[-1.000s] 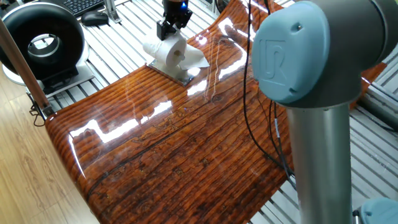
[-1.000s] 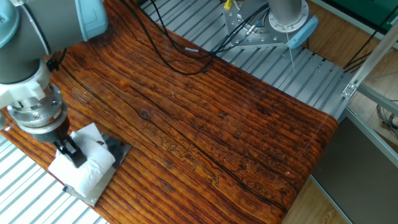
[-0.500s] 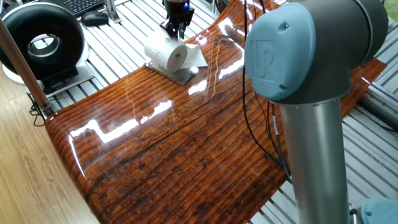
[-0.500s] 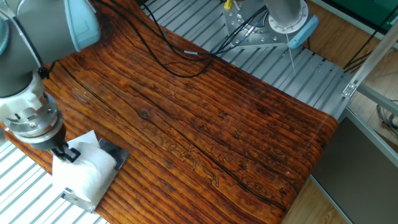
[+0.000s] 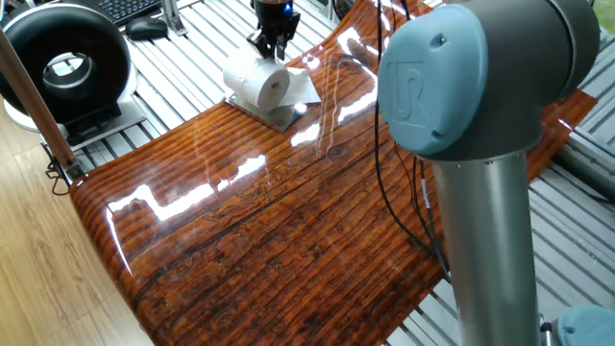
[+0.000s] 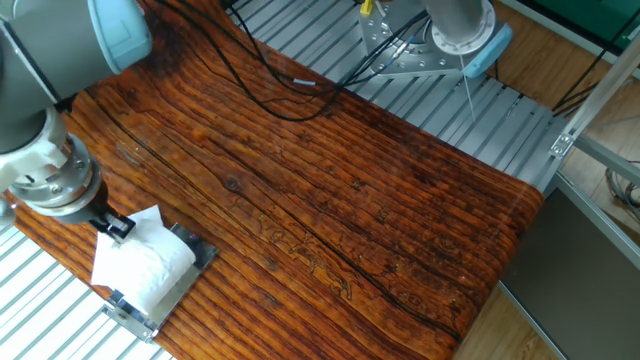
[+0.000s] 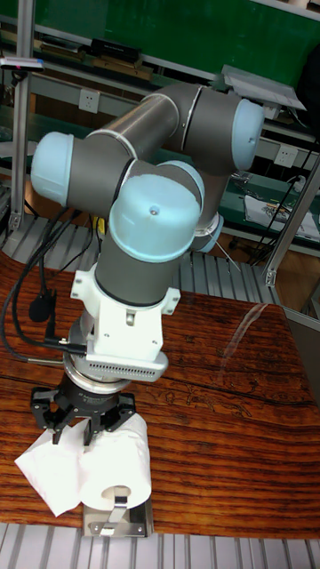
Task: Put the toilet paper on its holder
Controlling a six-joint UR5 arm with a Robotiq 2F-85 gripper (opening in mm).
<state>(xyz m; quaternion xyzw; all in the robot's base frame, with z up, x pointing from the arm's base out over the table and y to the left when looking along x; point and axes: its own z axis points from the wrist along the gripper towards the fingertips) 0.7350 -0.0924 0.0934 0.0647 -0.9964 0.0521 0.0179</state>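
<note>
holder (image 7: 117, 518) bar mostly hidden inside toilet paper (image 7: 118, 462); end effector (image 7: 86, 433) finger gap indiscernible

open wooden tabletop (image 6: 380, 200) all around — only black cables (image 6: 270, 85) across far edge

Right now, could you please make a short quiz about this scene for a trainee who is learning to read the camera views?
1. True or false: the toilet paper sits over the holder, whose upright bar shows in front of the roll's core.
2. Where is the gripper? A) above the roll, at its top; B) far across the wooden table; C) by the black ring-shaped device.
3. Fill in: the loose sheet hangs to the ____ of the roll in the tall view.

Key: 1 true; 2 A; 3 left.
</note>
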